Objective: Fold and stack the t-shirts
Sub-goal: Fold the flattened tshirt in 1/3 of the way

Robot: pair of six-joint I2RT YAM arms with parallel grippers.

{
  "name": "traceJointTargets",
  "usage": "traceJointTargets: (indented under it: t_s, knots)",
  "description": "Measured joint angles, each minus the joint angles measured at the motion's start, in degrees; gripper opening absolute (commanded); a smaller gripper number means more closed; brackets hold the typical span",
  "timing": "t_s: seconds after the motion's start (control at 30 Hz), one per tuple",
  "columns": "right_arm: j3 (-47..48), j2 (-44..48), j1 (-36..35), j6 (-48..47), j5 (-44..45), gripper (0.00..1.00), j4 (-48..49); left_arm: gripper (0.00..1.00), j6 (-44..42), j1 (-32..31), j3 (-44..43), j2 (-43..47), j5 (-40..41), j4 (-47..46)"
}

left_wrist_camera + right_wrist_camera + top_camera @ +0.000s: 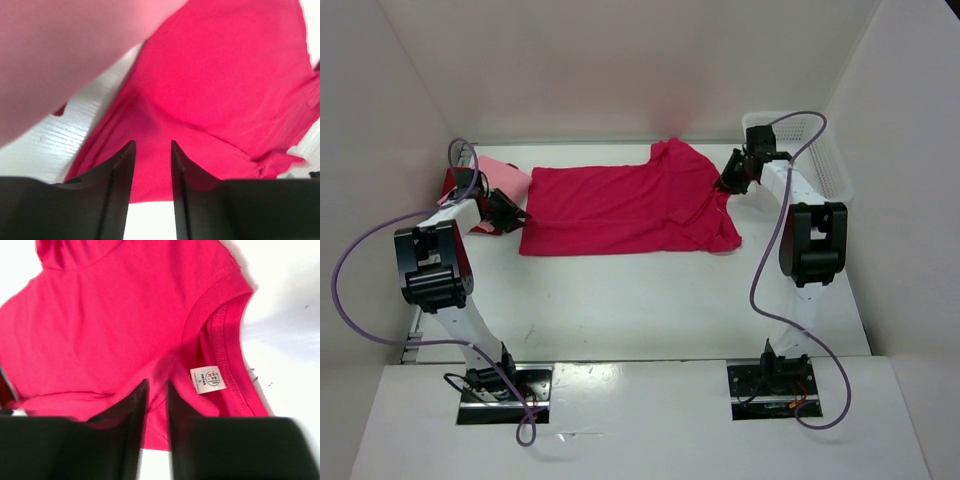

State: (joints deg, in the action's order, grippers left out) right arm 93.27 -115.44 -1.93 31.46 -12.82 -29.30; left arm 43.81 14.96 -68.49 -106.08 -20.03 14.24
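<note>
high rear overview, wrist views close on magenta shirt

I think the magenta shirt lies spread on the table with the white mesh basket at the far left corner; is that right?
Not quite: the white mesh basket stands at the far right corner, as the top external view shows. The magenta shirt does lie spread on the table.
</note>
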Motion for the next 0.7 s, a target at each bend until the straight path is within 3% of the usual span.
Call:
traceJointTargets:
  t_s: [0.07,0.17,0.3,0.37,0.43,0.53,0.7]
  knots:
    - [0.31,0.17,0.00,-0.44,0.07,0.39,0.26,0.49,-0.28,0.00,0.42,1.25,0.20,-0.35]
    - [-2.01,2.80,0.00,-1.20,1.07,0.41,1.86,0.49,-0.94,0.00,3.74,7.45,0.98,-0.07]
    - [-14.16,13.22,0.00,-1.70,1.51,0.01,3.28,0.44,-2.08,0.00,9.49,18.80,1.70,-0.37]
    - [-19.32,17.92,0.00,-1.79,1.33,0.01,3.48,0.42,-2.60,0.00,12.44,21.49,1.66,-0.48]
    - [-23.61,21.55,0.00,-1.90,1.38,0.10,3.41,0.42,-3.15,0.00,14.80,21.22,1.66,-0.28]
    - [-28.22,24.41,0.02,-2.62,1.79,0.35,3.08,0.42,-3.30,0.28,17.99,18.43,1.66,0.83]
    - [-30.05,24.11,0.02,-5.16,2.10,0.42,2.82,0.41,-3.13,1.22,19.15,11.78,1.68,0.44]
